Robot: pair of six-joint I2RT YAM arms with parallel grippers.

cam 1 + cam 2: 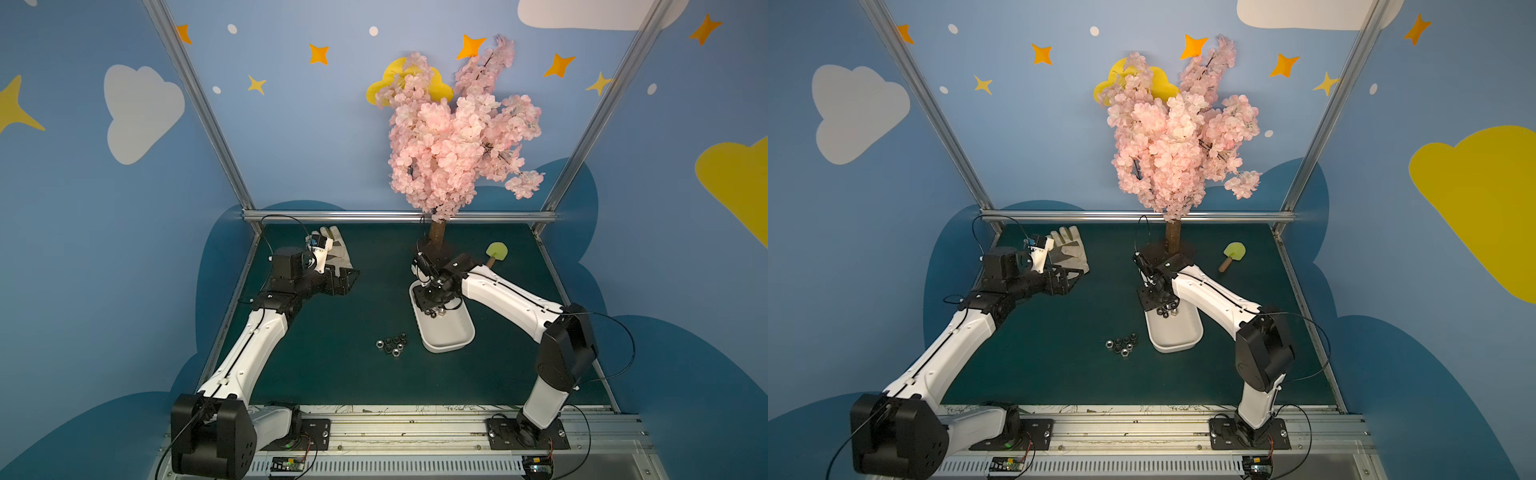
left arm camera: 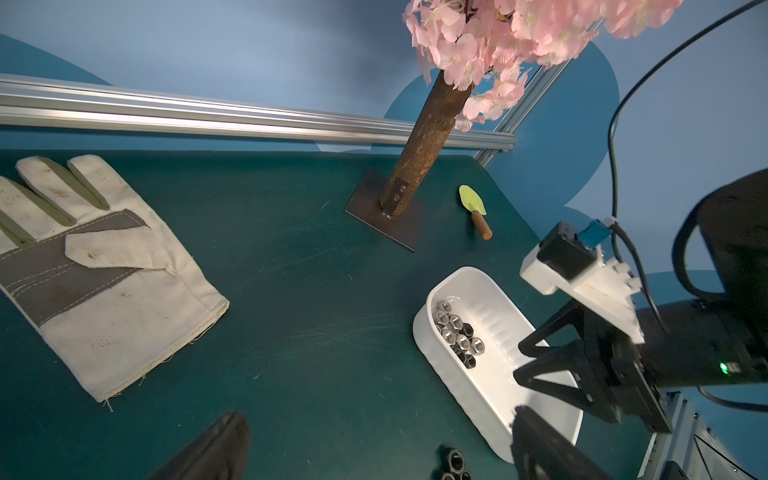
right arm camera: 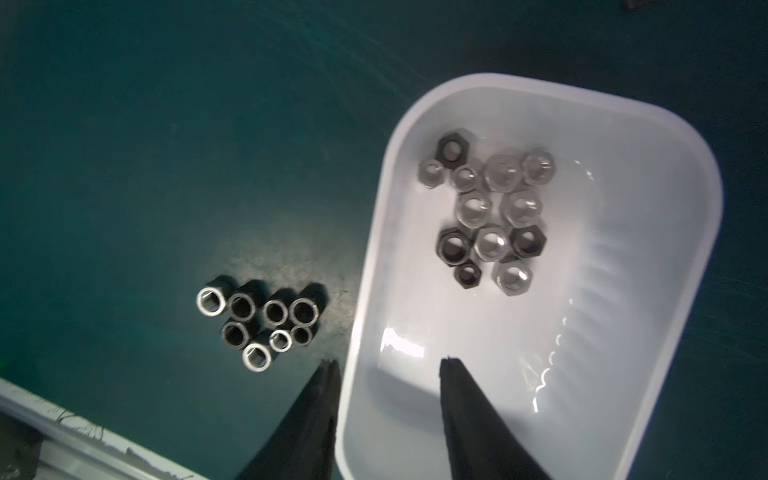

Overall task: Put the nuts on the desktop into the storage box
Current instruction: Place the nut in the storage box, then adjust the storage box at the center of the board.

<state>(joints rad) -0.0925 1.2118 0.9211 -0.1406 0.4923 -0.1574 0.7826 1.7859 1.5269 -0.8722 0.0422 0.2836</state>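
Several small hex nuts [image 1: 392, 344] [image 1: 1123, 345] [image 3: 259, 324] lie bunched on the dark green desktop [image 1: 324, 332], just left of the white storage box [image 1: 449, 334] [image 1: 1177, 334] [image 3: 623, 291]. More nuts [image 3: 490, 216] [image 2: 457, 334] rest inside the box near its far end. My right gripper [image 3: 388, 361] [image 1: 434, 305] hangs over that end of the box, open, with nothing between its fingers. My left gripper [image 2: 376, 413] [image 1: 343, 282] hovers at the back left beside the glove, wide open and empty.
A beige work glove [image 1: 338, 249] [image 2: 104, 270] lies at the back left. A pink blossom tree stands on a dark base plate [image 2: 384, 216] at the back middle. A small green trowel [image 1: 496, 251] [image 2: 473, 203] lies to its right. Aluminium rails [image 1: 395, 216] frame the table.
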